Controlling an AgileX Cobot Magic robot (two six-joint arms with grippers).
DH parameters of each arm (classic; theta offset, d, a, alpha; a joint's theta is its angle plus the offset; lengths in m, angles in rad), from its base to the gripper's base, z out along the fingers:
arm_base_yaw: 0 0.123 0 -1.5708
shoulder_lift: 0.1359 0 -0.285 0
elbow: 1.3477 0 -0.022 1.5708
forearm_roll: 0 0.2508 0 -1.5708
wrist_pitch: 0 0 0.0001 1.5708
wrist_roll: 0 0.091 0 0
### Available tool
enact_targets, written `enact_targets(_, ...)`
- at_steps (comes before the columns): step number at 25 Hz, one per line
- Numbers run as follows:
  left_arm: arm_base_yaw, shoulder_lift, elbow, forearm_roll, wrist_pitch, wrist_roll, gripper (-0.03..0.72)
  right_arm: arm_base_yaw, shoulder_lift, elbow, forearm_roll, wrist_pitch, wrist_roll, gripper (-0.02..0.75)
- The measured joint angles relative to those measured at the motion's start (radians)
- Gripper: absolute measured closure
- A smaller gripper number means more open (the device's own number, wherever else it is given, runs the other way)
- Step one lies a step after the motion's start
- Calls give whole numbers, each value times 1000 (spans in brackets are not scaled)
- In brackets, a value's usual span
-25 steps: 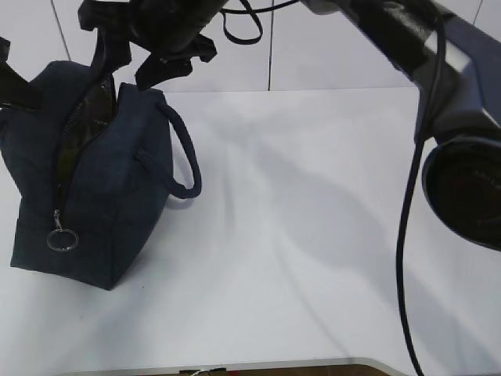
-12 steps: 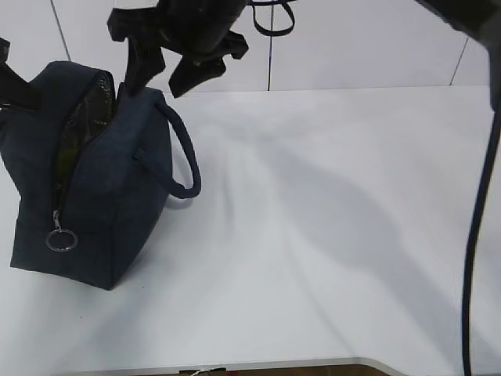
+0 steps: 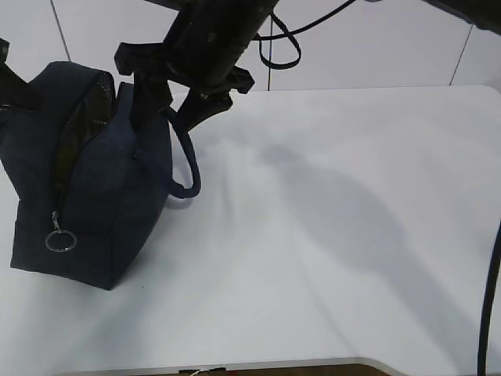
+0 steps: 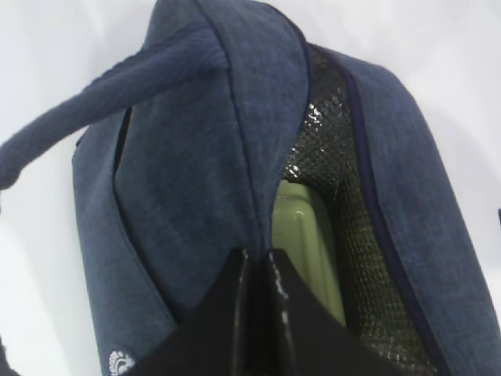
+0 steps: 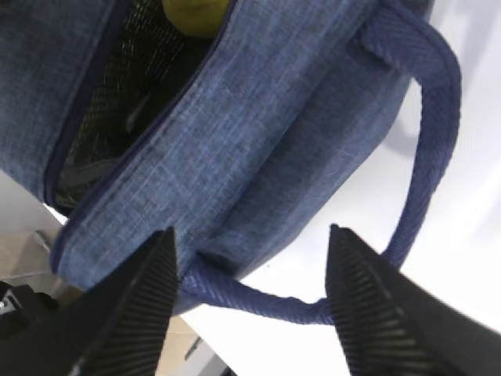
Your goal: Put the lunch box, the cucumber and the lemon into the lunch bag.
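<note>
Your lunch bag [image 3: 94, 180] stands upright on the white table [image 3: 329, 235] at about 9 o'clock in the exterior view. It is dark navy woven fabric, boxy, with its top zipper undone so the mouth gapes and a dark quilted foil lining [image 4: 329, 157] shows inside. A metal ring pull [image 3: 60, 241] hangs low on the near end panel, at roughly 7 o'clock on the bag. One loop handle [image 3: 185, 157] droops off the bag's side toward 3 o'clock.

Look into the left wrist view and you see the lunch box [image 4: 309, 243] standing on edge inside the bag, its pale sage-green lid facing the opening, with lining at 3 o'clock of it. In the right wrist view a yellow-green rounded shape sits inside the mouth at 12 o'clock; you cannot tell which fruit it is.

Your left gripper [image 4: 254, 270] is pressed together on the bag's navy rim, pinching the fabric edge at 6 o'clock in its own view. Your right gripper [image 5: 250, 290] is spread wide, both ribbed fingers [image 5: 137, 313] apart above the bag's side, the loop handle running between them without touching.
</note>
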Motion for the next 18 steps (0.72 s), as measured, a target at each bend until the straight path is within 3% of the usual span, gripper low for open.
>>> enact_targets(10, 0, 0, 0, 0, 4, 0, 701, 0, 4, 6, 75, -32, 33, 259)
enact_targets(18, 0, 0, 0, 0, 5, 0, 701, 0, 56, 6, 121, -72, 41, 369)
